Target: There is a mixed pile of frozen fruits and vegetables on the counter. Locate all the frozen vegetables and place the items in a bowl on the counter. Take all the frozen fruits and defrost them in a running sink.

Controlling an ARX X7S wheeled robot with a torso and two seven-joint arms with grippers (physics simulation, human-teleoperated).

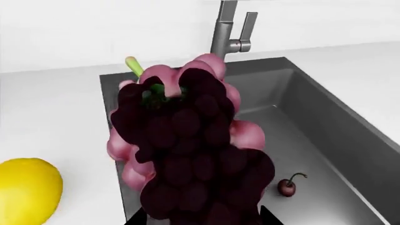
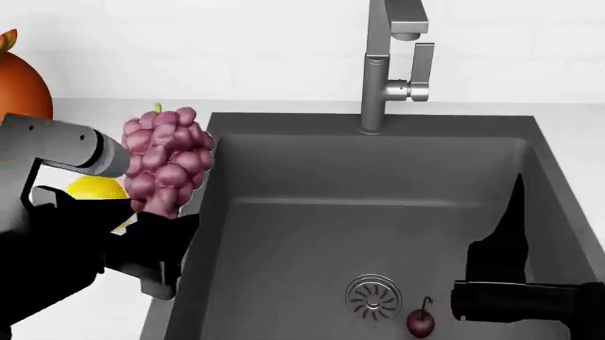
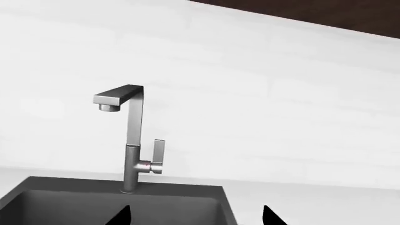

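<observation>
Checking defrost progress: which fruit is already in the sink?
The small dark red cherry, lying beside the drain. The grape bunch is held up; the lemon sits on the counter.

My left pincer (image 2: 161,244) grips the purple-red grape bunch (image 2: 166,161), stem up, over the white bench (image 2: 85,319) at the dark grey sink (image 2: 283,234) edge. The small dark red cherry (image 2: 421,323) lies in the basin beside the drain. The yellow lemon (image 1: 26,194) rests on the bench.

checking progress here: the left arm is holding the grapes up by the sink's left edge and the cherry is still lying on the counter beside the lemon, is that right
Not quite. The cherry is already in the sink, lying on the basin floor next to the drain, as the head view shows. The rest holds: the left gripper holds the grape bunch up by the sink's left edge, with the lemon on the counter.
</observation>
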